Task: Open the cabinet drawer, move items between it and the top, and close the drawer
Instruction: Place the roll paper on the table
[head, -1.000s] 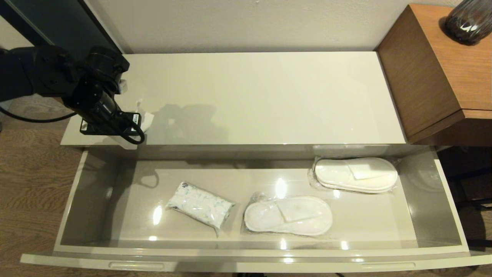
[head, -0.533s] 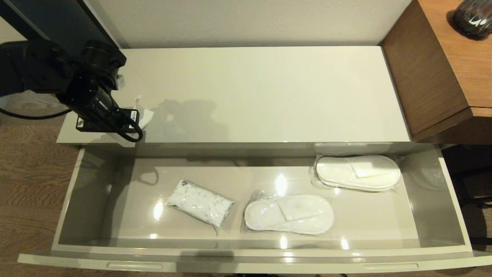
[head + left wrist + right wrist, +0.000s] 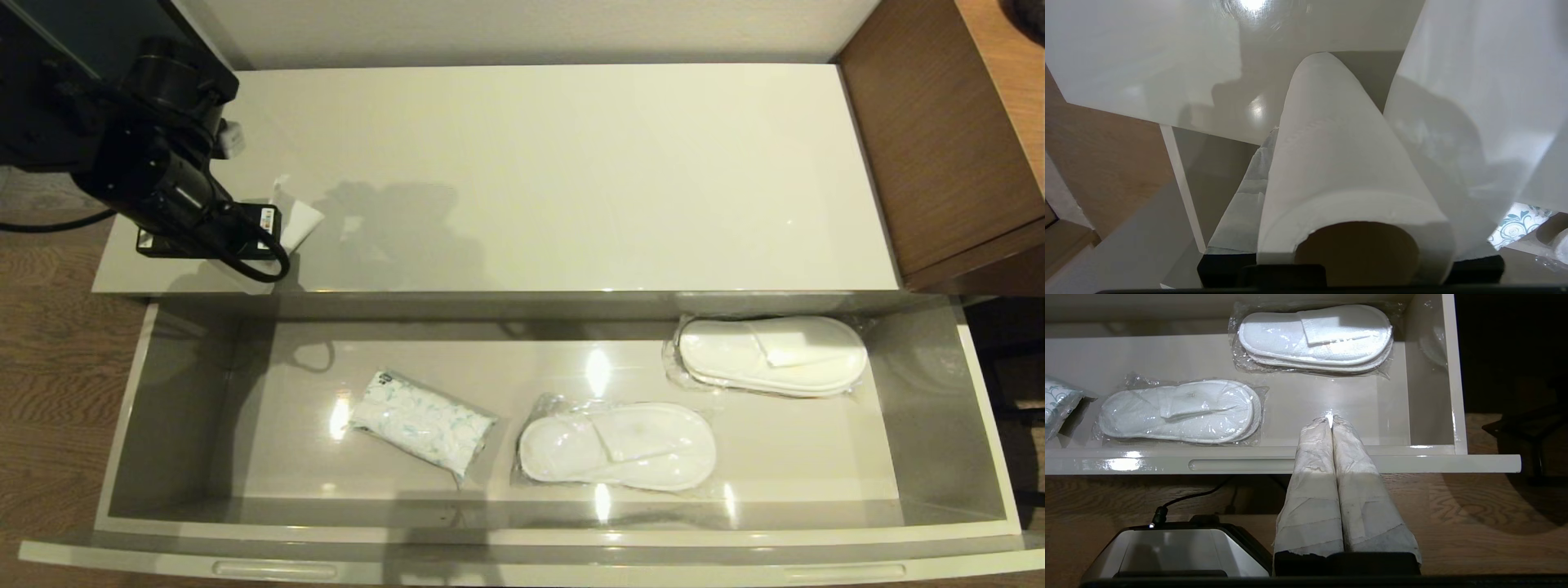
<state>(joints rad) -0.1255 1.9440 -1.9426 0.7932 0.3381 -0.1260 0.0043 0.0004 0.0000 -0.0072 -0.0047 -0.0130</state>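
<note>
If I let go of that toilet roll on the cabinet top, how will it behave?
The toilet roll in the left gripper is round with a hollow core, so set on its side it will likely roll. The top is glossy, so it may also slide. It looks soft; a hard squeeze could dent it.

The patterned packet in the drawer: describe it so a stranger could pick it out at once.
Find the cabinet drawer pulled open below the top of the cream-white cabinet. On its grey floor lie three wrapped items in a loose row; the patterned packet is the one furthest left. Unlike the two plain white pairs of slippers, it is a small plump pouch with a pale blue-green print.
</note>
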